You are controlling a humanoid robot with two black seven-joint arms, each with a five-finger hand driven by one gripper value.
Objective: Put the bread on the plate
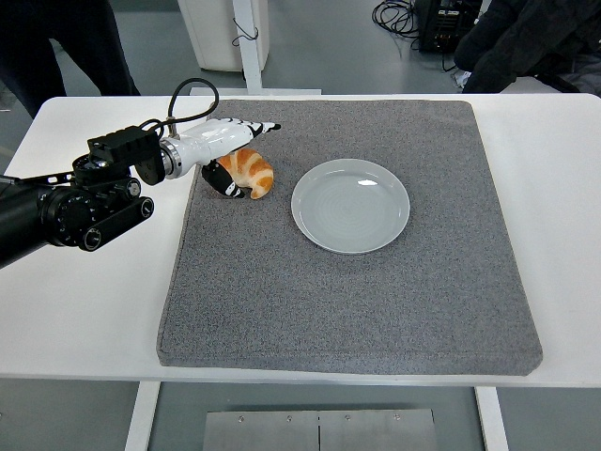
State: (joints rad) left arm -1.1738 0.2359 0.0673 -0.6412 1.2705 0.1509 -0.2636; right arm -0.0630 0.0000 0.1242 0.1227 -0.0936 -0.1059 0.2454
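Croissant point(249, 172): golden, crescent-shaped bread lying on the grey foam mat point(347, 301), just left of the plate and apart from it, not yet on it.
Plate point(350, 205): pale, round and bare, resting flat on the mat; this is the landmark and the target.
Handling: by my judgement the croissant is very light and soft, with a flaky crust that dents or sheds under a hard squeeze; it is not slippery, and it should lift with little force.
Where to hold: the thick middle of the crescent looks the safest, fingers on the far side and thumb on the near side; the thin tips would likely bend or break off.
Left hand point(228, 150): white and black, at the croissant's left end, on the side away from the plate.
Left hand pose: the fingers point(255, 126) stretch over the far side of the bread, pointing toward the plate's far-left, while the thumb point(225, 181) sits low against its near-left side; the hand brackets the bread loosely and has not closed round it, and whether the thumb actually touches the crust I cannot tell.
Left arm point(75, 202): black, coming in over the white table point(84, 301) from left of the plate, forearm roughly level.
Right arm: not in view.
Step in hand: positioning for the grasp, it seems; the lift and short carry rightward to the plate are yet to come.
Risk: a pinch too near the tip could let the bread roll out.
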